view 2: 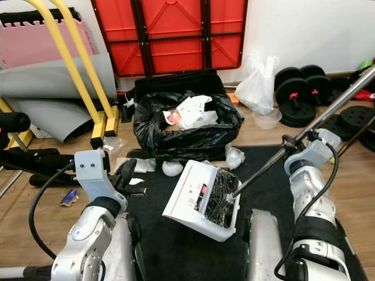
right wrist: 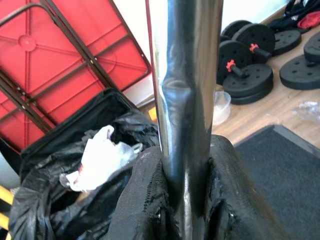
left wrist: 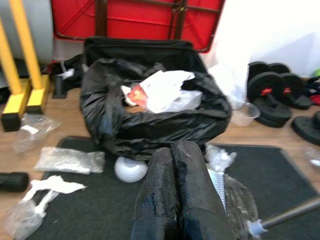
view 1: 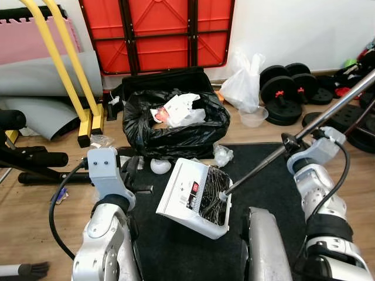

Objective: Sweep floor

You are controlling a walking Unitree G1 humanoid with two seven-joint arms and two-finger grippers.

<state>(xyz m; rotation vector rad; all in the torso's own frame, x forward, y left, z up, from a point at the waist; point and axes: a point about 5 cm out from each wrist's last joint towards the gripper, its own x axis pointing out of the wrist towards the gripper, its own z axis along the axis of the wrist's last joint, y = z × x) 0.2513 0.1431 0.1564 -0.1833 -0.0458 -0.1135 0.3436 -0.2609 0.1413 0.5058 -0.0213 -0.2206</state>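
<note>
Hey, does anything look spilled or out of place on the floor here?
Yes. Loose litter lies beside the black rubbish bag: clear plastic wrappers, torn paper and a white ball. The white dustpan sits tilted on the mat.

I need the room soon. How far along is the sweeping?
Done: the black rubbish bag already holds crumpled paper. In hand: the right gripper clamps the metal handle of the white dustpan. Left: a white ball and clear plastic wrappers lie by the black mat.
</note>
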